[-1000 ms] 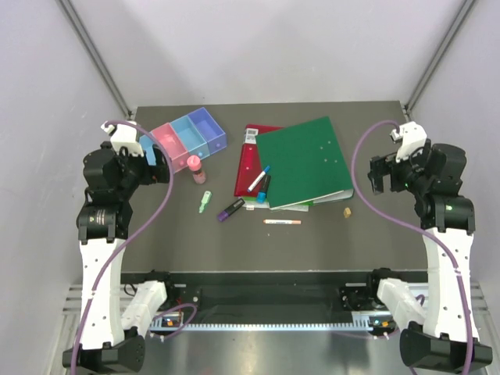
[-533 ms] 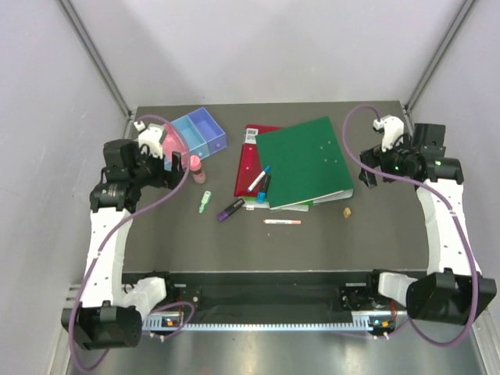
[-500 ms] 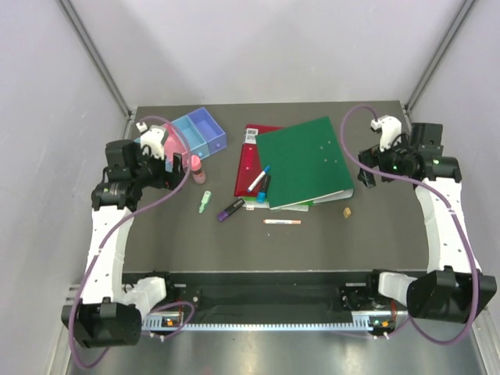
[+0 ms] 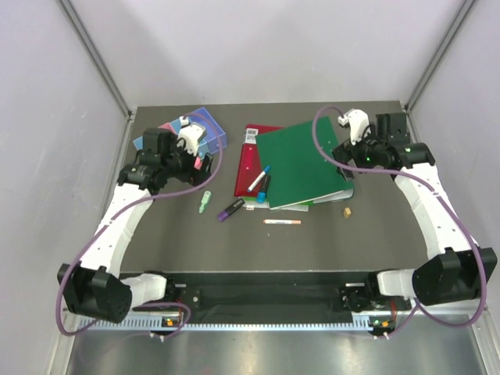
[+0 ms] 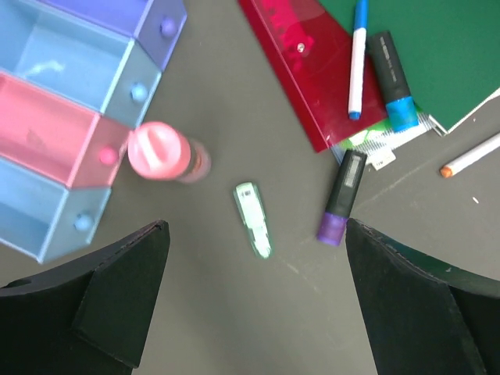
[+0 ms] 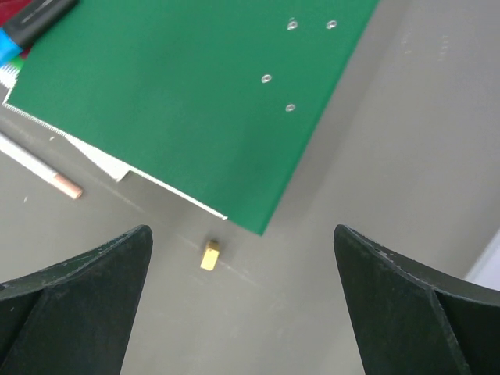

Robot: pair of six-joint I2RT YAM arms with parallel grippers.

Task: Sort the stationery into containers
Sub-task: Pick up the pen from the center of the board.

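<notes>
Jaws wide open on both sides: left near pale green marker [image 5: 253, 219], right above tan nub [image 6: 209, 255].

Dark grey table [image 4: 234, 250]; pale lilac walls [image 4: 266, 47]; diagonal metal struts [image 4: 95, 58].

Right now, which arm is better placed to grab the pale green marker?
Left. Its open end effector hovers near the pale green marker; the right end effector is beyond the large green binder.
</notes>
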